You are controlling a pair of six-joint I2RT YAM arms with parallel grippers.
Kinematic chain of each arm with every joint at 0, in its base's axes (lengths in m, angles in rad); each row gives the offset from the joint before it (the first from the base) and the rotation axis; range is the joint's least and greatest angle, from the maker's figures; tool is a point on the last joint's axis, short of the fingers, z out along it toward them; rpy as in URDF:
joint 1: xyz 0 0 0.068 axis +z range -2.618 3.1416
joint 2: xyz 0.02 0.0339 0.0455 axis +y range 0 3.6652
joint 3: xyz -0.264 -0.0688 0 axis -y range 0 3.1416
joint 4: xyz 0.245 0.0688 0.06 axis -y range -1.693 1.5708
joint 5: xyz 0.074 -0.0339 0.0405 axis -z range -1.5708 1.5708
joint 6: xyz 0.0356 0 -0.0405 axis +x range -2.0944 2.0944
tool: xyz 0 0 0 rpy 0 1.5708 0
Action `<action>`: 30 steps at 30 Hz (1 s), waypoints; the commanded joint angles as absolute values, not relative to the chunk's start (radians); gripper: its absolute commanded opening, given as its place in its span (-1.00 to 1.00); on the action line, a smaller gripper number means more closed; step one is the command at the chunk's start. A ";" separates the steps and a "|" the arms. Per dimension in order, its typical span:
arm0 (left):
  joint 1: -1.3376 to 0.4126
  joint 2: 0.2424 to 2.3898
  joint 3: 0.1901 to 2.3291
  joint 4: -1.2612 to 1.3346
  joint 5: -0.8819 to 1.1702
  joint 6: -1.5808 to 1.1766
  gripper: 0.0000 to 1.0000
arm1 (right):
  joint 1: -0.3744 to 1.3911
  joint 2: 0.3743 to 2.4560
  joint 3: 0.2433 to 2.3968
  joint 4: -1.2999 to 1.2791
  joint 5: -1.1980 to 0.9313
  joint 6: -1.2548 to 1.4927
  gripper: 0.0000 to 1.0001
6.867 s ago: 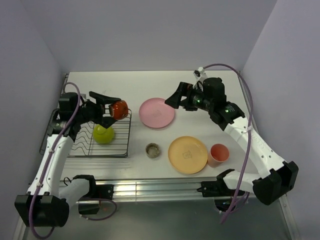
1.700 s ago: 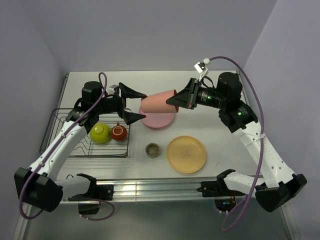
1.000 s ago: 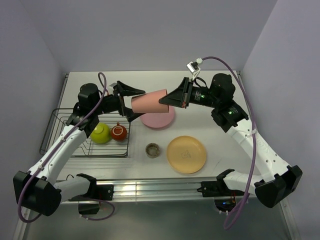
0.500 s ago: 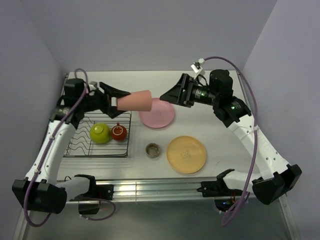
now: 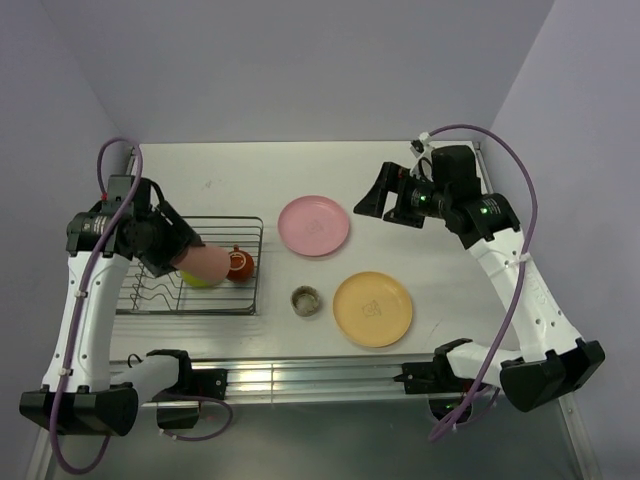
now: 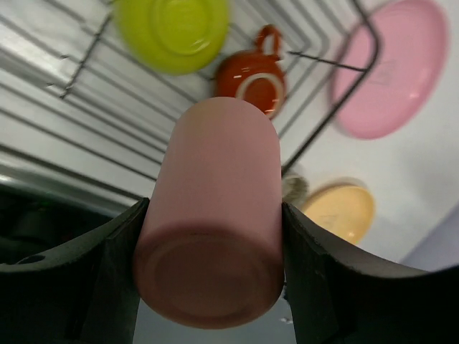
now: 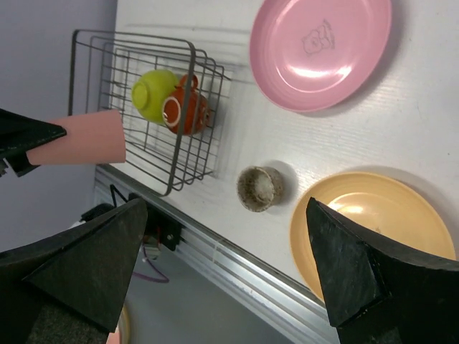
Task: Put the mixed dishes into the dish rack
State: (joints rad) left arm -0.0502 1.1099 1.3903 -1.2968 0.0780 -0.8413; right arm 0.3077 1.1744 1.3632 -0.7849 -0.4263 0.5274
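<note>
The white tabletop (image 5: 400,170) carries the dish rack (image 5: 150,292) at its left side, and everything else is best placed from that rack. The right arm hangs well to the rack's right, beyond the pink plate (image 5: 314,225), with its end effector (image 5: 375,198) spread wide and holding nothing. The pink plate lies flat just off the rack's far right corner, and the yellow-orange plate (image 5: 373,308) lies farther right and nearer the arm bases; neither is loaded yet. Inside the rack's right half sits the lime-green bowl (image 7: 153,94), with the small red-orange mug (image 5: 238,264) touching or just beside it on the right. The left end effector (image 5: 175,255) is clamped across the body of the salmon-pink cup (image 6: 215,215), base toward the wrist and mouth slanting down at the rack. The cup hovers over the rack and overlaps the green bowl from above; I cannot tell whether they touch. The tiny beige-grey cup (image 5: 306,300) stands on the tabletop near the rack's near right corner. The step in hand looks like setting the cup down. To do it well, I would shift it toward the rack's free left half, clear of the bowl and the mug. I would tip it mouth-down between two wavy dividers and open the fingers only once the wires bear it, so it cannot roll.
</note>
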 commanded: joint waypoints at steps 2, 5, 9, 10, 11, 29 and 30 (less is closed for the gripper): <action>-0.054 1.058 1.321 -1.374 -0.081 -0.756 -1.00 | 0.316 1.210 1.370 -0.845 -0.449 0.448 0.99; -0.061 1.061 1.269 -1.374 -0.135 -0.746 -1.00 | 0.397 1.241 1.376 -0.883 -0.430 0.397 0.96; -0.067 1.091 1.253 -1.367 -0.201 -0.735 -1.00 | 0.561 1.296 1.414 -0.923 -0.261 0.373 0.96; -0.067 1.095 1.252 -1.356 -0.213 -0.733 -1.00 | 0.574 1.301 1.401 -0.916 -0.271 0.389 0.96; -0.067 1.107 1.247 -1.344 -0.218 -0.730 -1.00 | 0.586 1.301 1.387 -0.884 -0.285 0.399 0.96; -0.084 1.200 1.036 -1.186 -0.175 -0.727 -0.30 | 0.758 1.483 1.267 -0.735 -0.299 0.419 0.94; -0.084 1.201 1.032 -1.184 -0.175 -0.730 -0.24 | 0.764 1.505 1.272 -0.730 -0.293 0.414 0.94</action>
